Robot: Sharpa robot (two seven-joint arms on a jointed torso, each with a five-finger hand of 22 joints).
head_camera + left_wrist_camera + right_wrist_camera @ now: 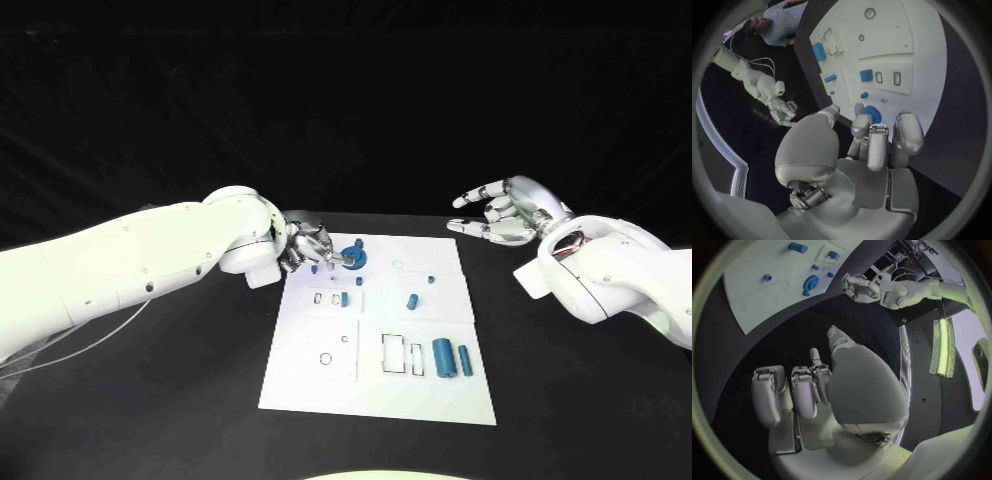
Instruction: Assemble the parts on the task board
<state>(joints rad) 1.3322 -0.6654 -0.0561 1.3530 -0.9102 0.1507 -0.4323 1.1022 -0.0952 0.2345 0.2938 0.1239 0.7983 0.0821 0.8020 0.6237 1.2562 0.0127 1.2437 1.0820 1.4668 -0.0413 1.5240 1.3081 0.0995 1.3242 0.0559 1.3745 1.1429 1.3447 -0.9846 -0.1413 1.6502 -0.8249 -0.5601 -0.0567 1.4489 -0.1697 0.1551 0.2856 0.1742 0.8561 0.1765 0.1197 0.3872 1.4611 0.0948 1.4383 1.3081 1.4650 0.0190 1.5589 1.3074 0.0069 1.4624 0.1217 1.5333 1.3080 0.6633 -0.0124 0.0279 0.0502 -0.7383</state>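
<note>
The white task board [378,385] lies in the middle of the black table. A round blue part [355,257] sits at its far left corner. My left hand [306,247] hovers at that corner with its fingers half curled, its fingertips [859,111] right beside the round part [874,113]; nothing is between them, and I cannot tell whether they touch it. A blue square part [866,75] and small blue pieces [413,300] lie mid-board. Two blue cylinders [451,359] lie near the front right. My right hand [499,214] is raised off the board's far right corner, fingers spread and holding nothing.
Black table surface [173,400] surrounds the board on all sides. My right forearm [613,275] lies to the right of the board and my left forearm [130,265] to its left. The right wrist view takes in the board [754,285] and my left hand [859,286].
</note>
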